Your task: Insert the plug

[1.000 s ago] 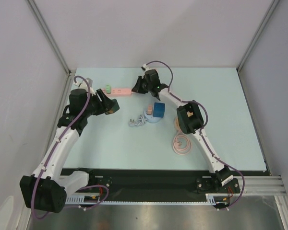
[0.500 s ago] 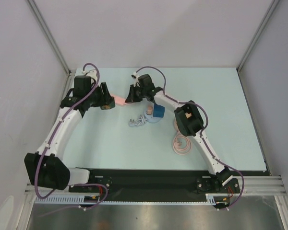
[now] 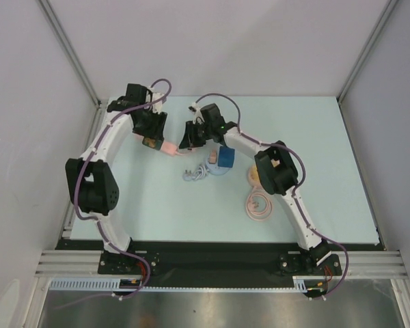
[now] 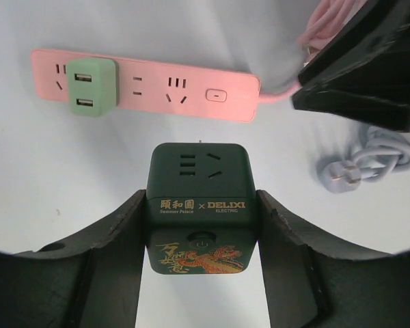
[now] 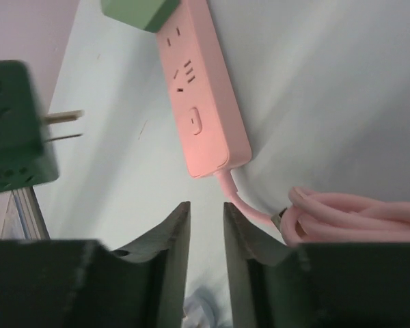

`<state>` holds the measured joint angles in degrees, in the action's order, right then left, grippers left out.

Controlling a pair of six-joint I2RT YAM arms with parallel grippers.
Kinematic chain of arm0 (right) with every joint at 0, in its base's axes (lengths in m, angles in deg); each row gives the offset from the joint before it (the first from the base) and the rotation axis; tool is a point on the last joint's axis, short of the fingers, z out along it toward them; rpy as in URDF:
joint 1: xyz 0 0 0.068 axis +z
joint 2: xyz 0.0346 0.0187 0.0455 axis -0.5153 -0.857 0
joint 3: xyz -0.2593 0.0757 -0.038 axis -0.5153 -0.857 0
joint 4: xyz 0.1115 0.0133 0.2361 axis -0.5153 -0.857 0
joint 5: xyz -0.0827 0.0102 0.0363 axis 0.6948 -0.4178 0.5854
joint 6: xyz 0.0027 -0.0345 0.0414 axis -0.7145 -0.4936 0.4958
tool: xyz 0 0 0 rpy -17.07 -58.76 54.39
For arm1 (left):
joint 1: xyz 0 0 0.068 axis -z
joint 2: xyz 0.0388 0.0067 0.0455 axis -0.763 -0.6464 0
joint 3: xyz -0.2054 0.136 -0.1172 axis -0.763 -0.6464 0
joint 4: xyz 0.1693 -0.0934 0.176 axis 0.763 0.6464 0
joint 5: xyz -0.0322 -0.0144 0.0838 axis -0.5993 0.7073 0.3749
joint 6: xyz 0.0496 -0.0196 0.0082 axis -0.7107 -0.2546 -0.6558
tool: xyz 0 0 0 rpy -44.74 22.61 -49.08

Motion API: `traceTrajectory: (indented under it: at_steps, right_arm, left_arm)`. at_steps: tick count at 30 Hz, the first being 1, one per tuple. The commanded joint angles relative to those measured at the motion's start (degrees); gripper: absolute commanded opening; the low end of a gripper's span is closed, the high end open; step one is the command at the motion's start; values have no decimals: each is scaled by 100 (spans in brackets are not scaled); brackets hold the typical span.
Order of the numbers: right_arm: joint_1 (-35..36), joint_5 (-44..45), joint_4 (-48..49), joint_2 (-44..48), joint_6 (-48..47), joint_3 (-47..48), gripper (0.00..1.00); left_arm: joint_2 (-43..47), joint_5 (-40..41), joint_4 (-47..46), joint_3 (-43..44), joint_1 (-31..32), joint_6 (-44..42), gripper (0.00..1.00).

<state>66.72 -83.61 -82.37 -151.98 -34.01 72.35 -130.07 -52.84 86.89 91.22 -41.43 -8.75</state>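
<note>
My left gripper (image 4: 201,229) is shut on a dark green cube plug (image 4: 201,198) with gold lettering, held a little above the table. Its two metal prongs (image 5: 61,126) show in the right wrist view and point toward the pink power strip (image 4: 143,85) (image 5: 199,96) lying flat beyond it. A light green adapter (image 4: 91,87) sits in the strip's left sockets. My right gripper (image 5: 206,213) hovers at the strip's cable end, its jaws a narrow gap apart with nothing between them. From above, the left gripper (image 3: 152,142) and the right gripper (image 3: 188,140) flank the strip (image 3: 169,146).
The strip's pink cable (image 5: 355,215) bundles beside the right fingers, and its coil (image 3: 260,203) lies to the right. A blue cube (image 3: 225,156) on a pale round base and a white cable with a plug (image 3: 195,174) lie nearby. Cell walls border the table.
The left arm has lowered the green cube toward the strip. The right gripper has shifted back a little at the strip's cable end, and its jaws have parted slightly.
</note>
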Motion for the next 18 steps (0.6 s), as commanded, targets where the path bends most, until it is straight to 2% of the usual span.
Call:
traceTrajectory:
  at_steps: [1, 3, 5, 7, 9, 10, 12, 13, 14, 15, 18]
  right_arm:
    - [-204, -305, 356, 964, 90, -290, 33]
    - [-353, -402, 813, 1211, 344, -745, 43]
    - [-502, -604, 1129, 1607, 468, -1028, 47]
    - [-634, -866, 1174, 2062, 626, -1422, 60]
    - [-854, -991, 1551, 2502, 758, -1854, 68]
    - [-924, -1061, 1718, 2705, 854, -2465, 69]
    - [-1187, -1218, 2245, 3355, 1179, -3074, 71]
    - [-1293, -1289, 2377, 3575, 1250, -3339, 76]
    - [-1390, -1342, 2570, 3916, 1364, -3898, 85]
    - [-1591, -1386, 2676, 4111, 1408, -4165, 100]
    - [-1864, -1378, 3116, 4656, 1742, -5001, 100]
  left_arm:
    - [-130, -215, 291, 502, 5, -1254, 0]
    - [-227, -348, 291, 641, 5, -1624, 0]
    - [-490, -339, 440, 844, -3, -1757, 0]
    - [-875, -383, 720, 1256, -21, -1863, 0]
    - [-1096, -418, 931, 1625, -47, -1828, 0]
    - [-1158, -444, 967, 1671, -47, -1836, 0]
    - [-1317, -445, 1090, 1776, -47, -1915, 0]
    - [-1369, -401, 1143, 1829, -47, -1924, 0]
    - [-1440, -305, 1187, 1899, -47, -1933, 0]
    - [-1580, -295, 1283, 2047, -56, -1924, 0]
    - [-1852, -59, 1415, 2329, -39, -1802, 0]
